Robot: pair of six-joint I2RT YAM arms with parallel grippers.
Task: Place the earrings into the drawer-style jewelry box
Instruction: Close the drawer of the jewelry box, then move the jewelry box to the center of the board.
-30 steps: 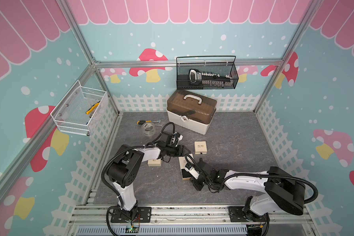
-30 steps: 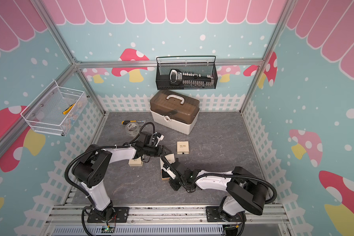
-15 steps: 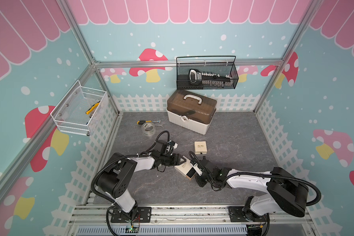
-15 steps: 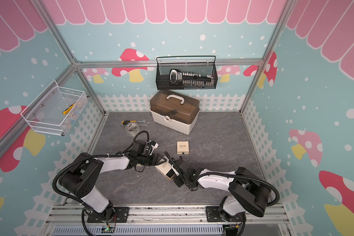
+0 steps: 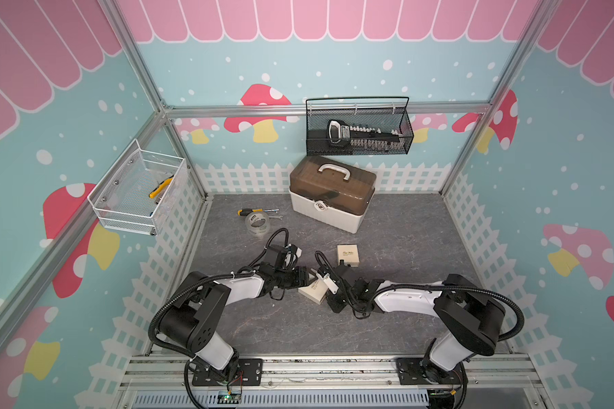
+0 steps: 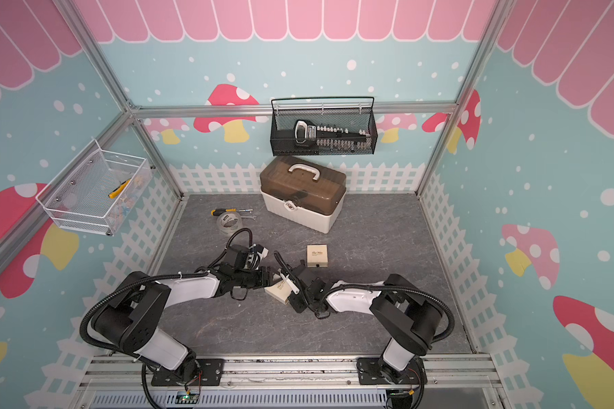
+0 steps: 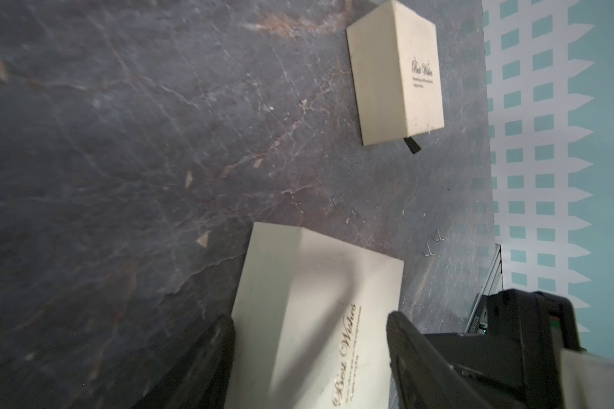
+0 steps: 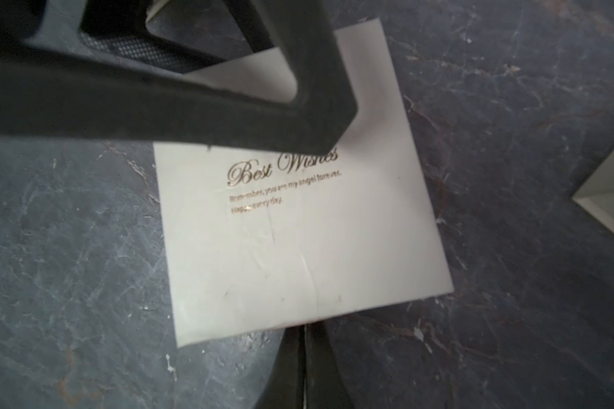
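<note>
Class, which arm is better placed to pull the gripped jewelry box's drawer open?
Right, probably: the right gripper is shut at the edge of the jewelry box; the left gripper grips its sides.

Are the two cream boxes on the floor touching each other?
Apart. The left wrist view shows a wide strip of bare grey floor between the near cream box and the far cream box.

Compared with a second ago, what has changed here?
The left arm moved a little toward the front; the left tool now clamps the near cream box by both sides. A small cream piece seen beside that arm earlier is out of sight. The right tool stayed shut at that box's edge; the far cream box and toolbox did not move.
</note>
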